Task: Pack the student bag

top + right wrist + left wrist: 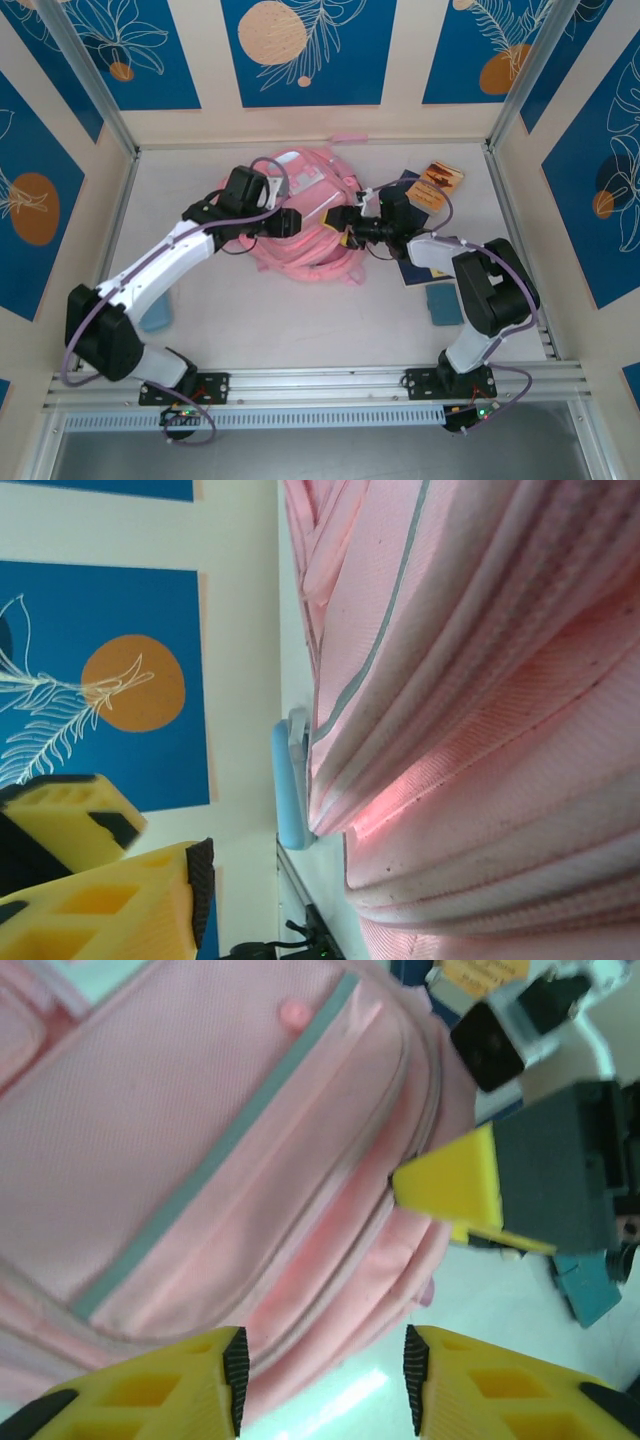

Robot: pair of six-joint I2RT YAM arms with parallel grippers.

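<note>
Pink fabric bunches: the left end effector [322,1380] (released, empty) should pinch the student bag's [300,230] seam squarely; whether the right end effector [350,237] grips is unclear.

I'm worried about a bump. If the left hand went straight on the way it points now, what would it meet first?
The bag: its rounded edge lies right ahead of the open left hand, apparently close, though depth is hard to judge.
</note>
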